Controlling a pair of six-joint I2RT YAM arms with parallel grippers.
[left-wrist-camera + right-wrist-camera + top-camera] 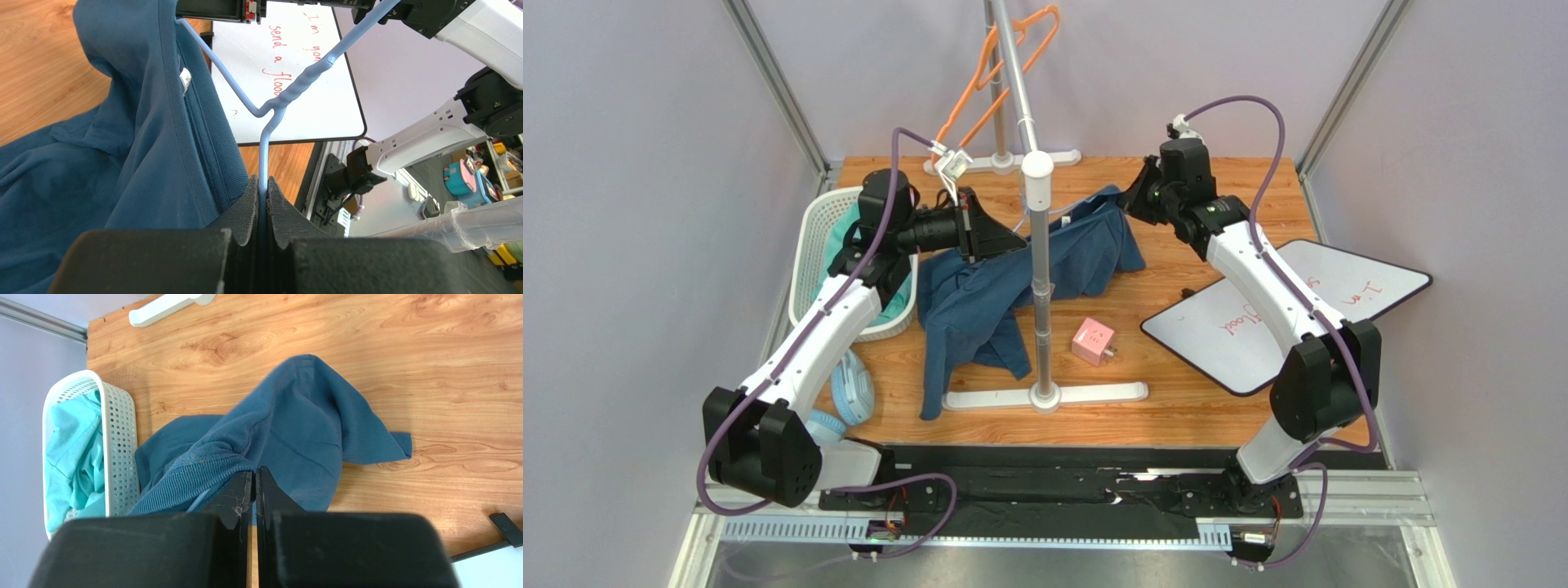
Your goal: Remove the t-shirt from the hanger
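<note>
Left hand (999, 240) is up over the far-left part of the counter (1161, 414), by the basket (808, 245). Wrist cam: its fingers (245, 211) are squeezed tight together w/ the pale blue wire of the hanger (288, 101) pinched between them, no gap. The hanger runs up and away from the pads, kinks, then splits into two arms. One arm disappears under the collar of the t-shirt (141, 153).

Right hand (1136, 196) sits towards the far edge, right of centre. Its wrist cam shows the fingers (240, 493) all but closed, and the ribbed blue hem comes right in at the tips. Looks like a nip of cloth, though the pinch itself is hard to see.

The t-shirt (1014, 288), dark blue, is strung between the two hands across the middle of the counter. The far part is bunched and lifted; the rest sags down left of centre towards the near edge, one sleeve splayed flat on the wood. It passes behind the rack (1039, 245) pole.

Also on view:
- basket along the left edge w/ teal cloth (73, 453) inside
- whiteboard (1284, 312) at the right edge, red writing on it
- pink cube (1091, 341) near centre, just right of the pole
- orange hanger (995, 74) up on the rack beyond the far edge
</note>
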